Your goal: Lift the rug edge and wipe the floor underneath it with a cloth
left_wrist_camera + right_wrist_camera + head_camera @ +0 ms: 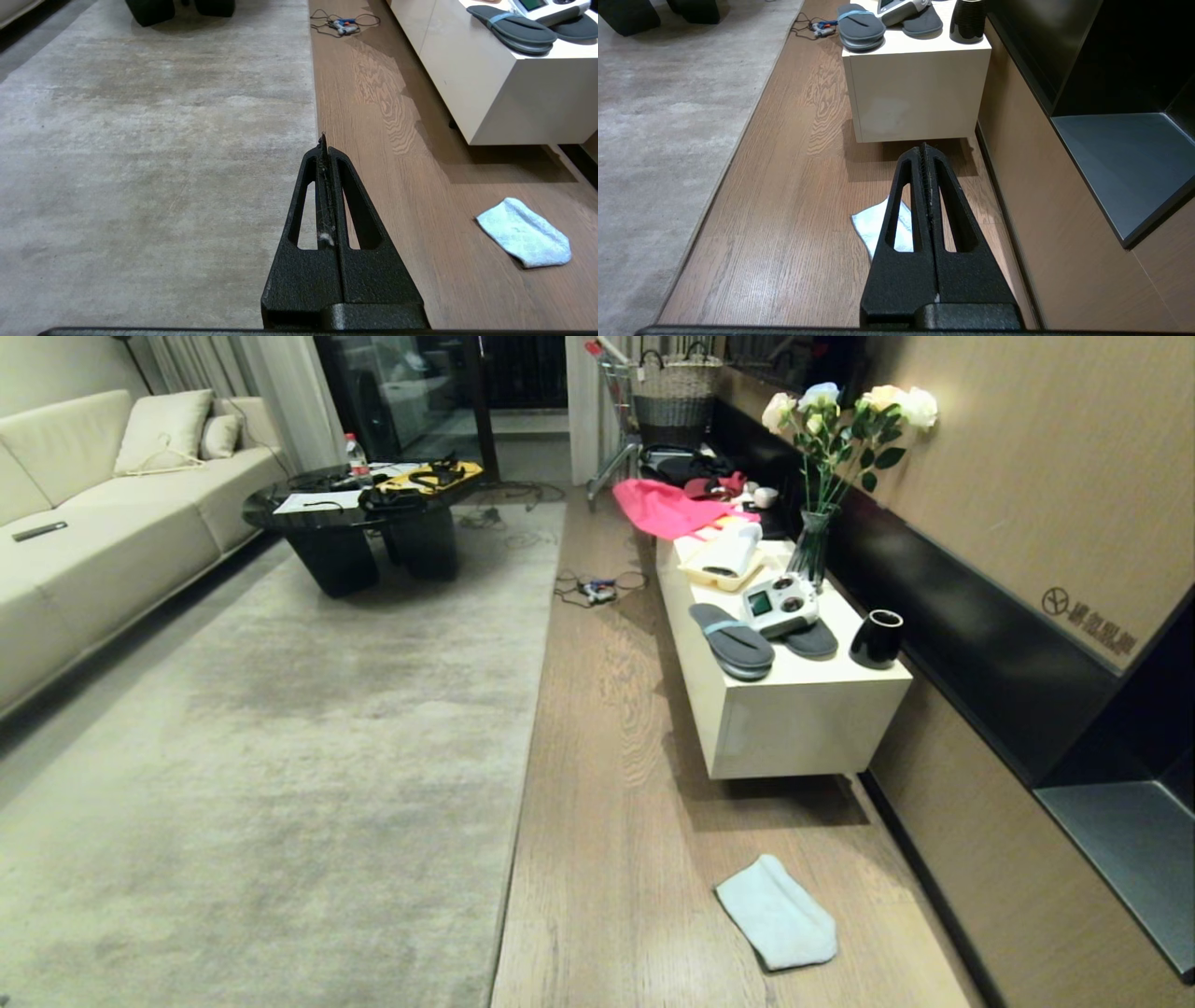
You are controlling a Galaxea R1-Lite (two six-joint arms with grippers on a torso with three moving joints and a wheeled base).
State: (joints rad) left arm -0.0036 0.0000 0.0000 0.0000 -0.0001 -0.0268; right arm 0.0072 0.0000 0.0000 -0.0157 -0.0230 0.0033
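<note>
Down on the floor, the cloth lies crumpled near the robot, right of the rug edge and just nearer than the white cabinet — apart from both. That edge lies flat on the planks, running straight from near to far. Neither arm shows in the head view. Both the left gripper and the right gripper are pressed fully closed and empty — each held above the floor, touching nothing.
</note>
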